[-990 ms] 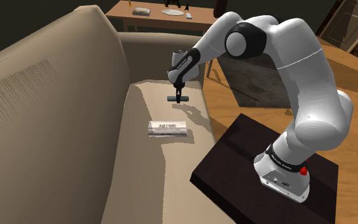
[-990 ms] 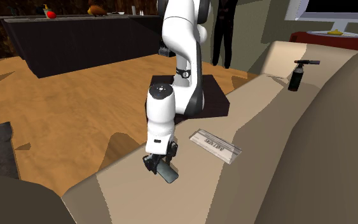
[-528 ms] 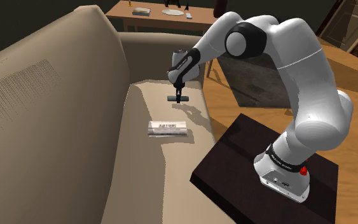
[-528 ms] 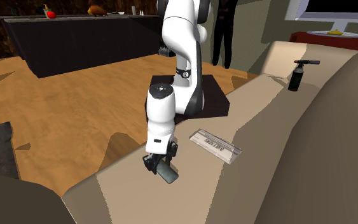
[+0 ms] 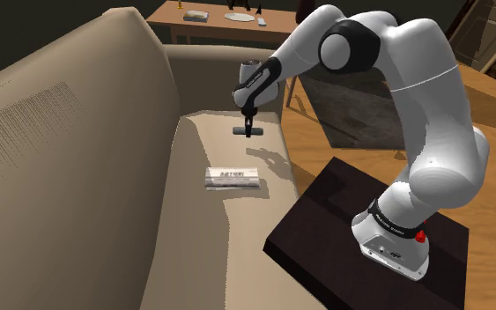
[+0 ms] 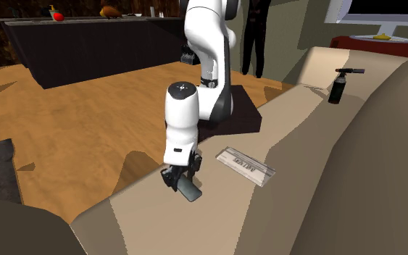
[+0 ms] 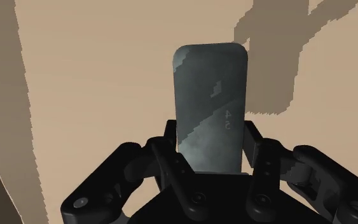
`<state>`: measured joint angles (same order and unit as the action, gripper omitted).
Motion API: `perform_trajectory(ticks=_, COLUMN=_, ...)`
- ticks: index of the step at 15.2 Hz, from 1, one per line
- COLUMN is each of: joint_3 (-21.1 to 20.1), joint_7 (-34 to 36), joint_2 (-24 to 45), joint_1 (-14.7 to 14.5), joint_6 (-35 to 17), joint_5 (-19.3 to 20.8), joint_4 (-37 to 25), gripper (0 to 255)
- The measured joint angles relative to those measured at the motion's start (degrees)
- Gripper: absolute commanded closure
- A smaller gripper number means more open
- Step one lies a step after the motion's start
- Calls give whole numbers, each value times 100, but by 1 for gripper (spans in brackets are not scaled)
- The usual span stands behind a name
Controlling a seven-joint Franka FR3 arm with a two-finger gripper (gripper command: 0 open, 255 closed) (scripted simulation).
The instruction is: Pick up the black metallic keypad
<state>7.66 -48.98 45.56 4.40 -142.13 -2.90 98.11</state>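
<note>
The keypad [image 7: 209,102] is a dark grey slab with rounded corners and faint digits. My gripper [image 7: 210,145] is shut on its near end, one black finger [image 7: 169,137] on each long side. In the shoulder view the gripper [image 5: 248,121] points down over the far end of the tan sofa seat [image 5: 210,220], and the keypad [image 5: 248,132] hangs flat under it, a little above the cushion. The second exterior view shows the gripper [image 6: 179,179] with the keypad [image 6: 189,191] just above the seat's near end; a shadow lies beneath it.
A flat white box [image 5: 233,178] with lettering lies on the seat to one side of the gripper. The sofa's backrest [image 5: 61,150] rises along the shoulder view's left. A black spray bottle [image 6: 338,85] stands at the seat's far end in the second exterior view. Wooden floor borders the seat's open side.
The arm has lifted: the gripper and the keypad in it have risen slightly off the cushion. The white box has not moved.
</note>
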Motion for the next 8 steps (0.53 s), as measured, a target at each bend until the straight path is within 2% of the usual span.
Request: perform_trajectory(ticks=8, joint_3=47, joint_7=6, joint_2=-459, joint_1=-41, joint_6=336, joint_5=42, joint_4=121, gripper=255)
